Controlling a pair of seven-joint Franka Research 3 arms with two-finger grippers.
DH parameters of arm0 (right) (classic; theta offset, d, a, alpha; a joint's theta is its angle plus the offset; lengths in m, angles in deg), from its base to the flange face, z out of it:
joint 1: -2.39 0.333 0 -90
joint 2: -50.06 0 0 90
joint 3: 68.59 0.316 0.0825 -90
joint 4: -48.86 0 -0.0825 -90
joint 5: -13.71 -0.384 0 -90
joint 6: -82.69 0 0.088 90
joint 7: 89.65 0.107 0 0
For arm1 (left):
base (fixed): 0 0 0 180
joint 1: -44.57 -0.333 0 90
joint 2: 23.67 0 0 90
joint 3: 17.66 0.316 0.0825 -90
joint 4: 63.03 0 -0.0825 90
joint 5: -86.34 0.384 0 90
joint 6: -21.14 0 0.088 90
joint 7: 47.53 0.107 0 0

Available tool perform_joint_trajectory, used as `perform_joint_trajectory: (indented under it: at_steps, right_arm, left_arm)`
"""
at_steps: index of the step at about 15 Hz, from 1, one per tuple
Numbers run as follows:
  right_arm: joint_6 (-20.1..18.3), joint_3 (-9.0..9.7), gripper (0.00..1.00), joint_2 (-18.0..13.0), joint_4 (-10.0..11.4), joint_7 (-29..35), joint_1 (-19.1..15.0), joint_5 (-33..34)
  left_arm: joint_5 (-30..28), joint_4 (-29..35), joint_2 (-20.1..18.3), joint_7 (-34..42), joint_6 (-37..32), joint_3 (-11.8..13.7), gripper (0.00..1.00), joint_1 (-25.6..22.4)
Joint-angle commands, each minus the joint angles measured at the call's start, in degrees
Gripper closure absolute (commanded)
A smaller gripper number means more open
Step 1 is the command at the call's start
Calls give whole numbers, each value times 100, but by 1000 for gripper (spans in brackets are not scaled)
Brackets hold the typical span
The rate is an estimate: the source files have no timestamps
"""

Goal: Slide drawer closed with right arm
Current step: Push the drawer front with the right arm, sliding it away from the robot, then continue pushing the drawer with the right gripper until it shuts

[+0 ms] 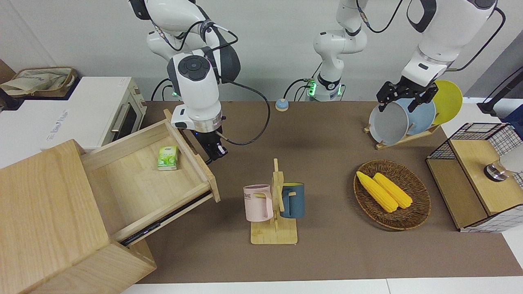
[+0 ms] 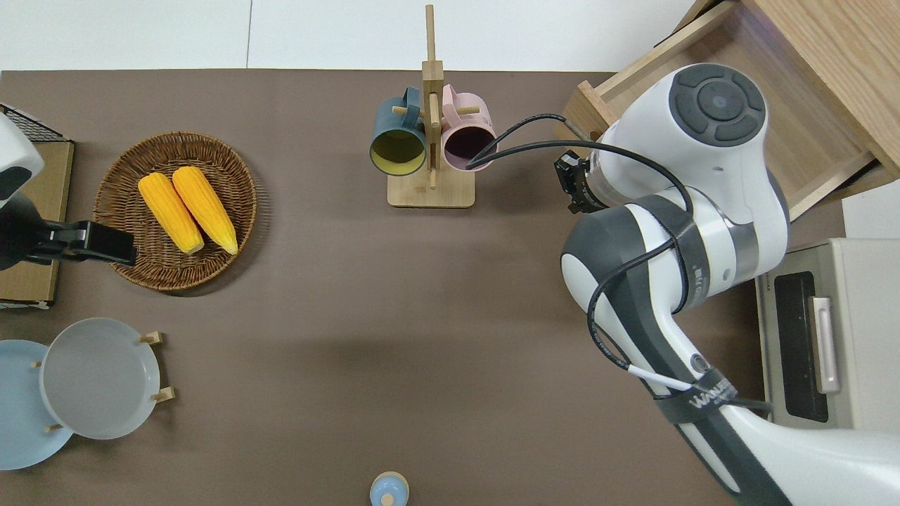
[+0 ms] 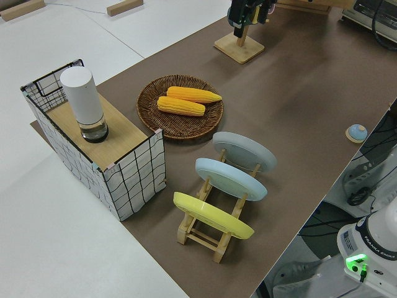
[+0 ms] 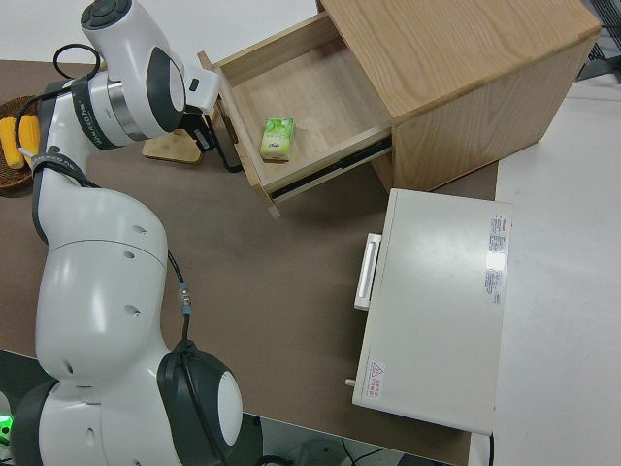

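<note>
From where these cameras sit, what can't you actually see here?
- Drawer handle: hidden by the right end effector and its wrist in every view.
- Whether the right end effector touches the drawer front: not visible.
- Cabinet: cut off by the front view's edge.
- Green packet's label: too small.

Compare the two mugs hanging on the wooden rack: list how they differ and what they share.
The pink mug is pale pink with dark lettering on its side; the blue mug is dark teal and shows no lettering. Inside, the pink mug looks dark purple, the blue mug yellow-green, as the overhead view shows. The pink mug hangs toward the right arm's end of the table, the blue toward the left arm's. Both hang on pegs of the rack, mouths facing the robots.
</note>
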Motion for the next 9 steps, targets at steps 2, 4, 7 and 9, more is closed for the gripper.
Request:
perform_joint_trajectory:
  at_steps: [2, 4, 7, 9]
  right_arm:
    - [108, 109, 1000, 244, -289, -174, -421, 9]
    - [91, 109, 1000, 279, -298, -174, -491, 17]
    - [47, 109, 1000, 314, -368, -191, -614, 44]
    - [21, 118, 1000, 332, -403, -348, -729, 44]
  left_arm:
    - [102, -58, -25, -60, -103, 2, 7, 39]
    - [102, -58, -25, -60, -103, 2, 7, 39]
    - [102, -58, -25, -60, -103, 2, 7, 39]
    - [102, -58, -25, -60, -103, 2, 7, 39]
